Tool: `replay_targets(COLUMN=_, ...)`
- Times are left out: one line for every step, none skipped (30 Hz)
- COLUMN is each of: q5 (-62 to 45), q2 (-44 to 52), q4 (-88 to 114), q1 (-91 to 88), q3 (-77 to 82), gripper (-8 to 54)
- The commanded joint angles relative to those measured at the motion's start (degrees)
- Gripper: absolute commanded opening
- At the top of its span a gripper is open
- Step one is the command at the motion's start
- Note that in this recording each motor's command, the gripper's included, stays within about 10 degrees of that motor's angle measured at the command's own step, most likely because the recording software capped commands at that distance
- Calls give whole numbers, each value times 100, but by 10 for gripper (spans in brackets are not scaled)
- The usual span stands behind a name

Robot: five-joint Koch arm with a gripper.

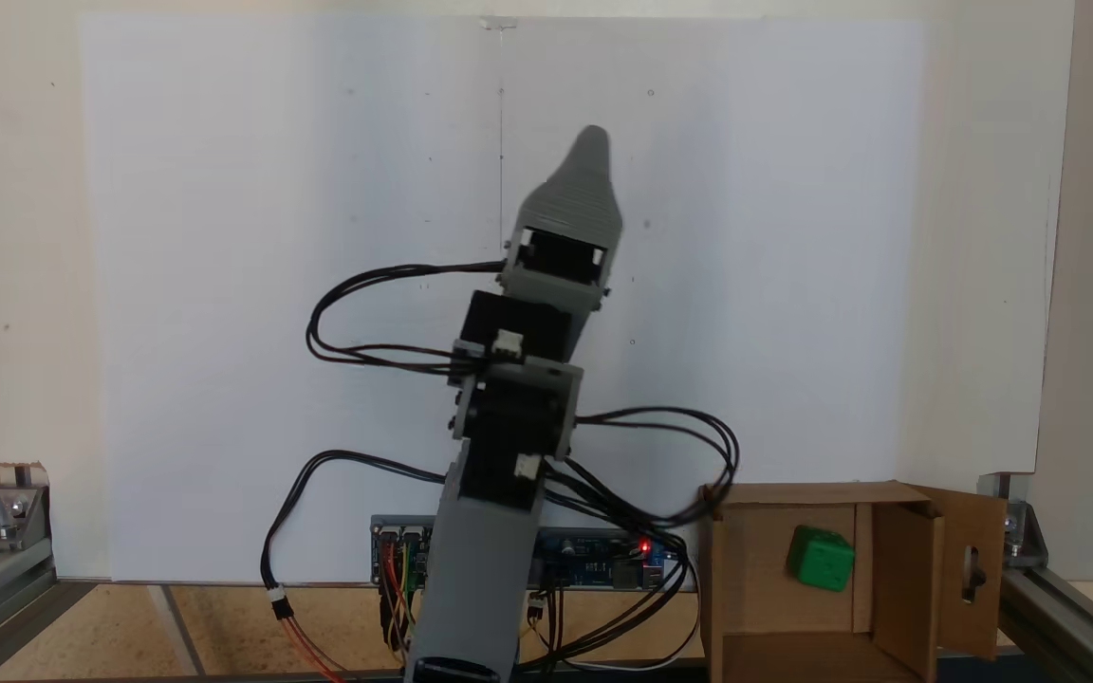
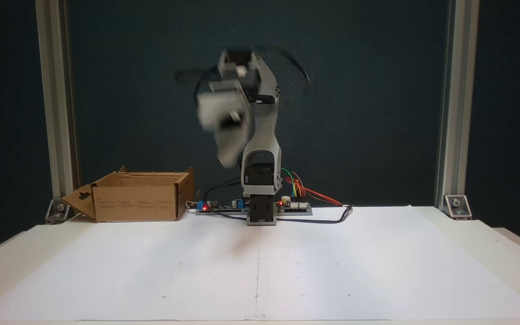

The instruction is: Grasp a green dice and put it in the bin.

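Observation:
The green dice [image 1: 822,560] lies inside the bin [image 1: 793,494], a brown cardboard box at the lower right of that fixed view. The same bin [image 2: 138,203] stands at the back left in the other fixed view, one flap with a keyhole cutout hanging open, and the dice is hidden there. My gripper [image 1: 593,144] is raised over the white sheet, well left of the box, with nothing green in it. A single grey tip shows. From the front the gripper [image 2: 227,158] is a motion blur above the arm's base, so its jaws cannot be read.
A white paper sheet [image 2: 260,266] covers the table. Controller boards [image 2: 294,205] and loose cables [image 1: 679,446] sit beside the arm's base. Aluminium frame posts [image 2: 449,104] with corner brackets [image 1: 10,512] stand at the table's back corners.

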Motion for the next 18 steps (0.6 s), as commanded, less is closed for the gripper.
replay_targets(q5=149, q2=325, q4=-921, q1=-220, q3=316, gripper=440)
replay_targets(q5=141, q2=448, q4=-1193, q1=-272, q3=668, gripper=440)
replay_targets(q5=141, q2=510, q4=-1448, q1=-334, q3=958, gripper=440)
replay_targets(q5=141, q2=598, q4=-1712, q1=-352, q3=1222, gripper=440)
replay_targets(q5=141, q2=686, q4=-1976, q1=-352, q3=1459, gripper=441)
replay_targets(q5=132, q2=747, q4=-2239, q1=-343, q3=1696, gripper=440)
replay_targets(q5=132, q2=853, q4=-2503, q1=-343, q3=1916, gripper=441)
replay_targets(q5=132, q2=967, q4=-2767, q1=-352, q3=2145, gripper=441)
replay_targets(q5=132, q2=1116, q4=-3039, q1=-352, q3=2355, gripper=441)
replay_targets(q5=132, q2=1248, q4=-3294, q1=-360, q3=2575, gripper=442)
replay_targets(q5=132, q2=1380, q4=-3540, q1=-369, q3=2769, gripper=442)
replay_targets(q5=132, q2=1503, q4=-3812, q1=-369, q3=2962, gripper=443)
replay_targets(q5=132, q2=1626, q4=-4050, q1=-369, q3=3129, gripper=443)
replay_targets(q5=132, q2=1723, q4=-4305, q1=-369, q3=3287, gripper=443)
replay_targets(q5=132, q2=1828, q4=-4551, q1=-369, q3=3437, gripper=443)
replay_targets(q5=132, q2=1890, q4=-4797, q1=-387, q3=3595, gripper=442)
replay_targets(q5=132, q2=1978, q4=-5052, q1=-431, q3=3762, gripper=441)
replay_targets(q5=123, q2=1986, q4=-5298, q1=-466, q3=3911, gripper=442)
